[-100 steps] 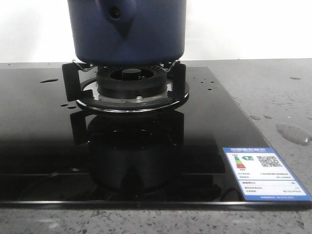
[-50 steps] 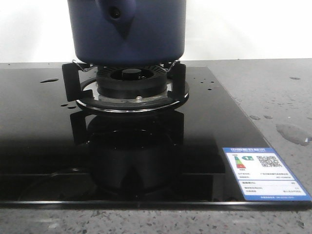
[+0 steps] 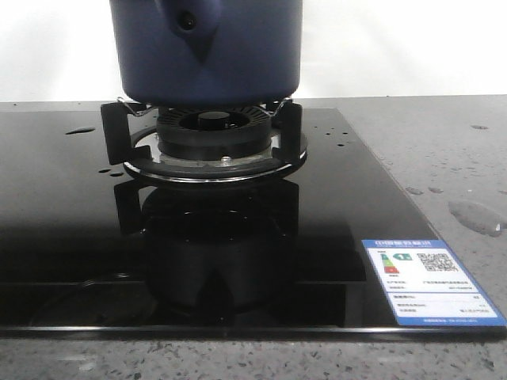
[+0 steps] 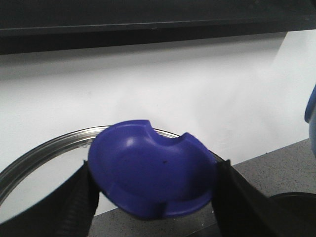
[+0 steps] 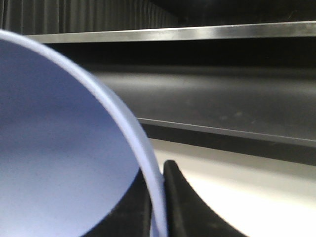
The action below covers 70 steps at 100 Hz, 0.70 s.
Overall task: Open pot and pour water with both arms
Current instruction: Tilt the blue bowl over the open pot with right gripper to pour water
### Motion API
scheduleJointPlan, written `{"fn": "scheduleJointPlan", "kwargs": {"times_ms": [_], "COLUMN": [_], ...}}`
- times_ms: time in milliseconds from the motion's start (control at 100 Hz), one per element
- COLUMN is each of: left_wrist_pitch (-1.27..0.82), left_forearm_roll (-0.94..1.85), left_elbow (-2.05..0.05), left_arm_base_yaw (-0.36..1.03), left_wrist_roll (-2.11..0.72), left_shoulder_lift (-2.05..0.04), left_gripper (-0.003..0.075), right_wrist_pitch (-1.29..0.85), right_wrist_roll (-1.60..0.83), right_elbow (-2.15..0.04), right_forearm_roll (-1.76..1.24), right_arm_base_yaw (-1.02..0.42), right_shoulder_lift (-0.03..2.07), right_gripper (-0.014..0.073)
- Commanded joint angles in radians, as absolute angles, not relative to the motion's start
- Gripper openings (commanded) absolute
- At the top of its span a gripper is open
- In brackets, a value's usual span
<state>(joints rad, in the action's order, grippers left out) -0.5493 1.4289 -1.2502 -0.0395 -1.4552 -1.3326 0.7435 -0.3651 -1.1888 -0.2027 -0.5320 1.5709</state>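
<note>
Two grippers are loaded as I watch from my remote station. In the front view the pot (image 3: 207, 51) sits upright on the burner grate (image 3: 202, 138) at the centre of the black glass hob (image 3: 71, 237), its side stub facing the camera; neither arm shows there, and the pot's top is out of frame. My left gripper (image 4: 150, 197) is pinched on the blue lid knob (image 4: 150, 175), the fingers (image 4: 74, 207) pressed against either side, with the lid's steel rim (image 4: 44, 150) arcing behind it against a white wall. My right gripper (image 5: 158, 207) is clamped over the thin rim of a pale blue bowl (image 5: 59, 148), one finger on each face of the wall. Water (image 3: 474, 215) shows only as drops on the hob and drops and a puddle on the stone counter (image 3: 444, 158) to the right of the hob.

I judge the lid already off and held to the left, so the pour turns on the bowl-holding right arm. How the bowl lies from the pot's mouth, I cannot tell.
</note>
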Motion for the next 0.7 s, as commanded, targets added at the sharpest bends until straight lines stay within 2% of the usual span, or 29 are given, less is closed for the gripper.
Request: {"fn": "scheduleJointPlan", "kwargs": {"times_ms": [0, 690], "left_wrist_pitch": [-0.538, -0.538], "left_forearm_roll": [1.500, 1.500], "left_elbow": [-1.291, -1.291], "left_arm_base_yaw": [-0.041, -0.041], "left_wrist_roll": [-1.452, -1.452], "left_shoulder_lift": [-1.296, -1.296], "left_gripper": [0.0337, 0.0337], "right_wrist_pitch": [0.837, 0.902], "right_wrist_roll": [-0.369, -0.369], "right_elbow": [-1.219, -1.219], "right_forearm_roll": [-0.185, -0.185], "right_arm_base_yaw": [-0.534, -0.534], "right_shoulder_lift": [1.516, 1.516], "right_gripper": [-0.0056, -0.0056]}}
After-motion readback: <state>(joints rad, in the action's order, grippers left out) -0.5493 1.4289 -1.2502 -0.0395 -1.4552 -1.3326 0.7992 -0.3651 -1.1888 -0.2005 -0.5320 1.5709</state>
